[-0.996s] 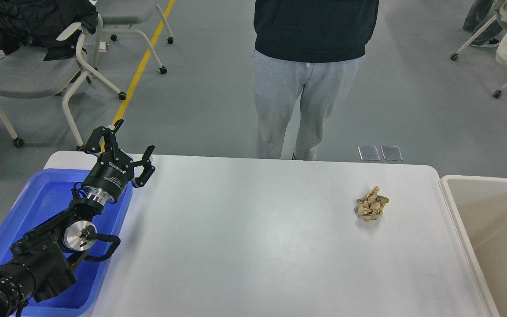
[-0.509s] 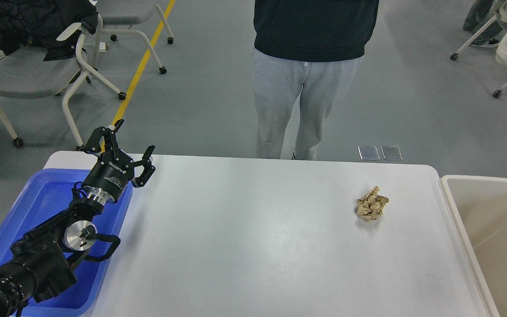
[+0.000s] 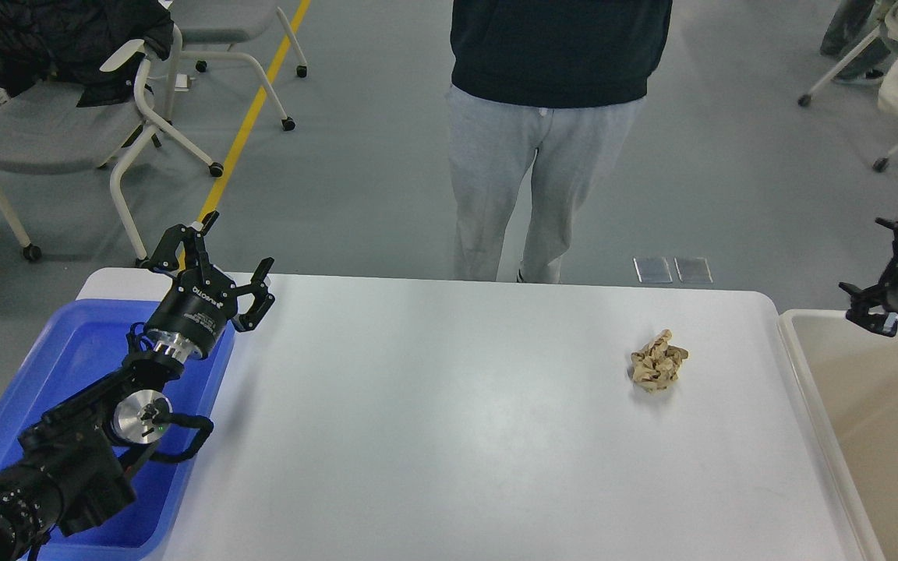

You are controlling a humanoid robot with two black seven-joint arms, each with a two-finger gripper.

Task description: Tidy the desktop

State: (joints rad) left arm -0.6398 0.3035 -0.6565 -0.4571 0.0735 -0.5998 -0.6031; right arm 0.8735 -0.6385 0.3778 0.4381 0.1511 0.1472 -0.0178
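Note:
The desktop [image 3: 449, 436] is a wide white tabletop with rounded corners. A crumpled brown paper ball [image 3: 658, 360] lies on its right part. My left gripper [image 3: 237, 245] is open and empty, held above the desktop's far left corner, over the edge of the blue tray. My right gripper [image 3: 864, 257] is open and empty at the right edge of the view, above the far corner of the beige bin, well to the right of the paper ball.
A blue plastic tray [image 3: 75, 354] sits at the left end under my left arm. A beige bin [image 3: 878, 436] stands off the right end. A person [image 3: 550, 132] stands behind the far edge. Chairs [image 3: 67, 125] stand at far left.
My right gripper has come into view at the right edge, up above the beige bin's far corner. The left arm and the paper ball have not moved.

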